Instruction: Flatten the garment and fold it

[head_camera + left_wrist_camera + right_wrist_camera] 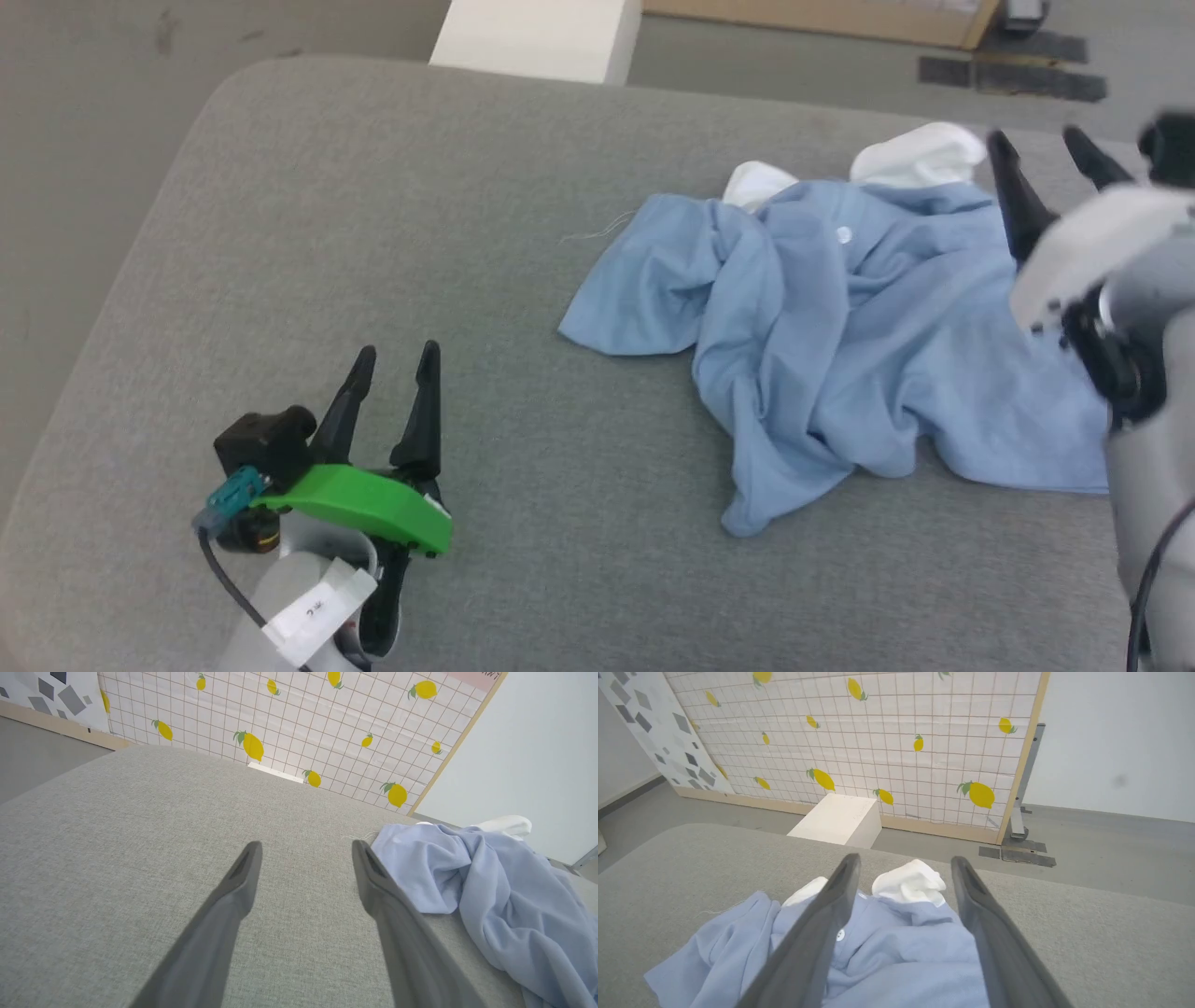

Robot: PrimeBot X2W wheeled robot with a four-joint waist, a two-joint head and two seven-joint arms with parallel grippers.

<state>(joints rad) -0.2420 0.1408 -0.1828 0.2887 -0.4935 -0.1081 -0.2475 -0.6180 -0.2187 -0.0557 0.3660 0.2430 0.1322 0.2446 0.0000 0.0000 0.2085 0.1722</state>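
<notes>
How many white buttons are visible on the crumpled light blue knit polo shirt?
1: a white button sits on the front strip of the light blue polo shirt, just below the white collar. Others may be hidden in the folds.

A broad grey woven-fabric padded surface with rounded corners (373, 233) took up the foreground, evenly lit. Beyond it lay a smooth grey floor (1111, 840), with a white rectangular block (836, 819) standing on it just past the surface's far edge. Behind the block stood a white grid-patterned panel printed with yellow lemons (901, 742), edged by a pale wooden frame (1024, 756). To its left leaned a white panel speckled with grey shards (649, 723); to its right was a plain pale wall (1120, 737). Dark tape strips (1024, 855) were stuck to the floor by the frame's foot.
</notes>
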